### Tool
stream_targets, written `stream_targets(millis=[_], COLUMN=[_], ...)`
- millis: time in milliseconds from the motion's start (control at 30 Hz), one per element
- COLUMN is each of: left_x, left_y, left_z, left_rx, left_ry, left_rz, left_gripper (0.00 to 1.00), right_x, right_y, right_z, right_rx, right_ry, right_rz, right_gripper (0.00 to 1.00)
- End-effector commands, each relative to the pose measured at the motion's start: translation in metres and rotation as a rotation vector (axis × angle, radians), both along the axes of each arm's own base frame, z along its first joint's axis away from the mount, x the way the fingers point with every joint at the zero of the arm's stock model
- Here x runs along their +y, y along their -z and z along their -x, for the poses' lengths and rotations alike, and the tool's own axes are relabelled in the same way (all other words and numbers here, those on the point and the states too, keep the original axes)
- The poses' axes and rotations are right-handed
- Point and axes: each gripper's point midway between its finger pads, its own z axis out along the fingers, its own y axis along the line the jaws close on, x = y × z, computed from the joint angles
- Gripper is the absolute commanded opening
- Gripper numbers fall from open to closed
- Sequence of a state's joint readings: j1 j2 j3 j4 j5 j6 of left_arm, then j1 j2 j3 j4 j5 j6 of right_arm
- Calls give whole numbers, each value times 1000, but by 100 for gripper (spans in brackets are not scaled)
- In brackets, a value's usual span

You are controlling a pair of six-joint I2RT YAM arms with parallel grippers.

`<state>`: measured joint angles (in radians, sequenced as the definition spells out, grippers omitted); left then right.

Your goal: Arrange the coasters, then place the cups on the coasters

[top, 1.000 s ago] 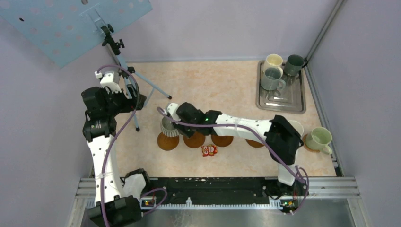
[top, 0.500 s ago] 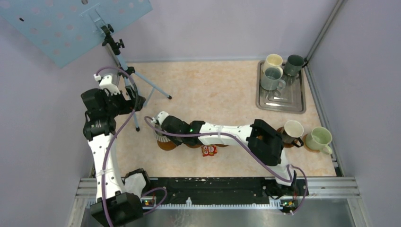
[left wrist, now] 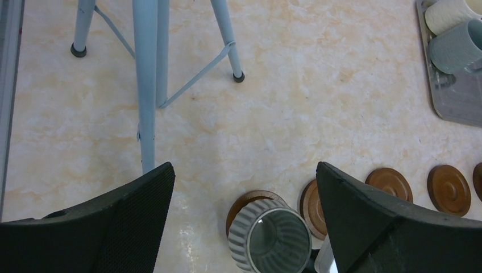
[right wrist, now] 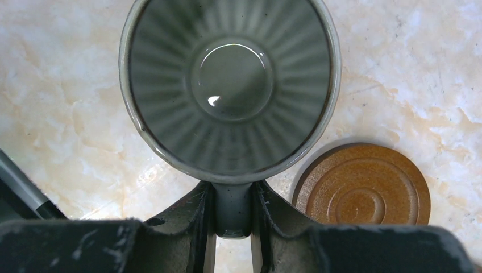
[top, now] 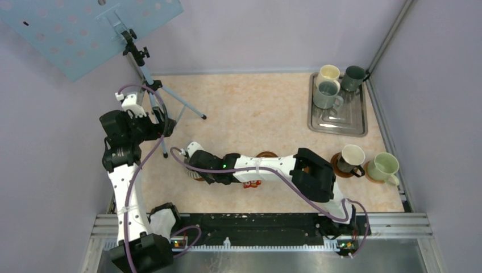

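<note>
Right arm has swung down and left over the last second, bringing the ribbed grey mug (left wrist: 270,242) to the leftmost coaster (left wrist: 250,200). From the left wrist cam the mug overlaps that coaster, but I can't tell if it's touched down yet. Right gripper (right wrist: 233,205) is pinched narrow on the mug's handle. Left gripper (left wrist: 243,170) hangs spread wide with nothing in it.

So I reckon mug three is nearly placed. The cream mug (top: 351,157) and pale green mug (top: 383,166) sit on coasters at the right end, and three more wait on the tray (top: 355,128).

Writing-wise, only the red-and-white packet (top: 250,183) has print, and it's mostly under the arm, so unreadable.
</note>
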<state>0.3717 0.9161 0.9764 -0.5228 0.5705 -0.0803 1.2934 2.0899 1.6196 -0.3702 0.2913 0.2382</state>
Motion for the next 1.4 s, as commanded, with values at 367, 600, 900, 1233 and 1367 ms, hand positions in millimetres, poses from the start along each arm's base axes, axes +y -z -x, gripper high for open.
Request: stream_targets(millis=[367, 600, 900, 1233, 1367], left_x=[7, 8, 6, 5, 4], left_y=[-17, -15, -10, -10, -10], left_z=[-3, -10, -9, -4, -4], left_rx=[-88, -81, -71, -71, -70], left_ry=[-22, -8, -10, -16, -15], left_rz=[-53, -56, -34, -30, -26], left_gripper=[99, 99, 99, 99, 99], right_x=[19, 14, 17, 16, 13], right_y=[-22, -18, -26, -27, -34], right_z=[-16, -8, 8, 20, 13], right_rx=[-39, -8, -6, 22, -8], right_ry=[129, 116, 47, -7, 20], right_rz=[-96, -92, -126, -143, -144], right_gripper=[0, 25, 42, 40, 45])
